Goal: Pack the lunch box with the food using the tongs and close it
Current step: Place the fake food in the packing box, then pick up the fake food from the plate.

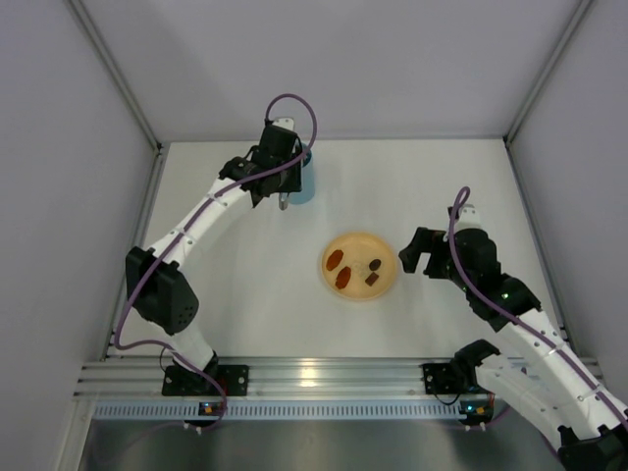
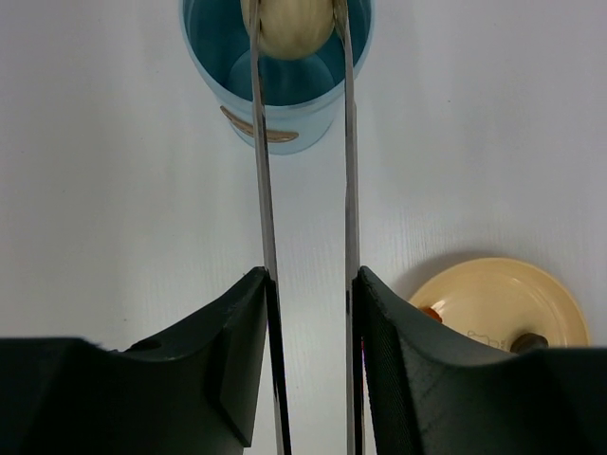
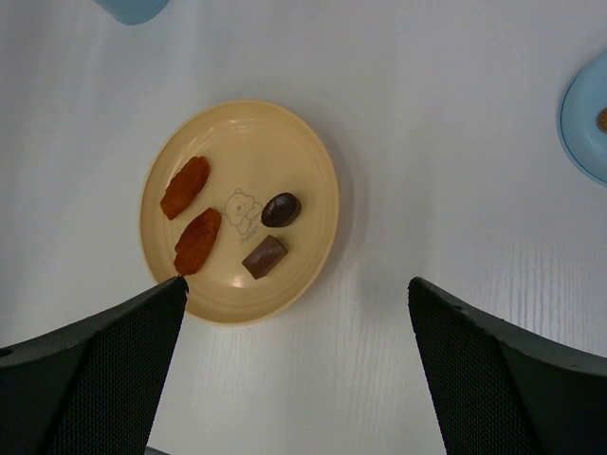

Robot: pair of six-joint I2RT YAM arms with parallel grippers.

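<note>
The lunch box was light blue with a brown mark, the tongs silvery, the round piece cream; the plate was pale yellow with a bear outline, its ovals orange-red, its chunks brown

Far rim of the lunch box and top of the cream round piece cut off at the left wrist view's edge; plate partly hidden behind the left gripper; light blue disc cropped at the right edge of the right wrist view, identity undetermined.
</note>
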